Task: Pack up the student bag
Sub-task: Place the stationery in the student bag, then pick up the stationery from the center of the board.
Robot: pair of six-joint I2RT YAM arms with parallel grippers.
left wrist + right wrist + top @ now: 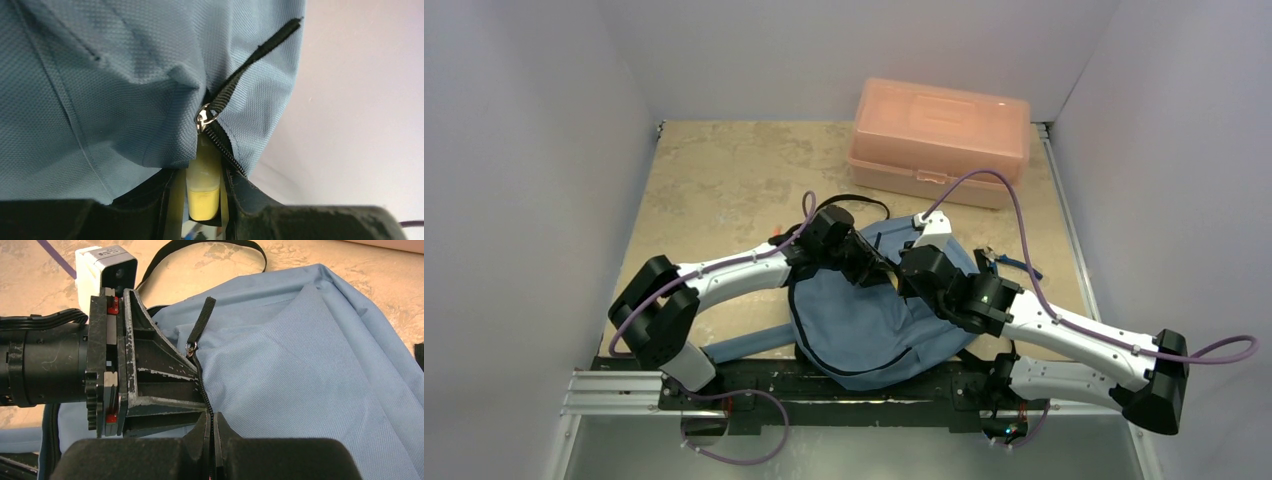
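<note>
The student bag [864, 325], soft blue-grey fabric, lies at the near middle of the table. My left gripper [871, 268] sits at the bag's upper edge, shut on a yellow stick-shaped object [204, 185] whose pale far end reaches the zipper opening, just under the metal zipper pull [204, 118]. The bag's fabric [115, 90] fills most of that view. My right gripper [911, 270] is right beside the left one, with its jaws [211, 422] shut on the bag's dark zipper edge [202, 385]. The pull's black tab [200, 325] stands up above the left gripper's fingers [150, 375].
A rigid salmon-pink plastic box [939, 140] stands at the back right. A wide blue shoulder strap [744, 345] trails toward the left arm's base and a thin black strap loop [859, 203] lies behind the bag. A small blue item [1016, 265] lies right of the bag.
</note>
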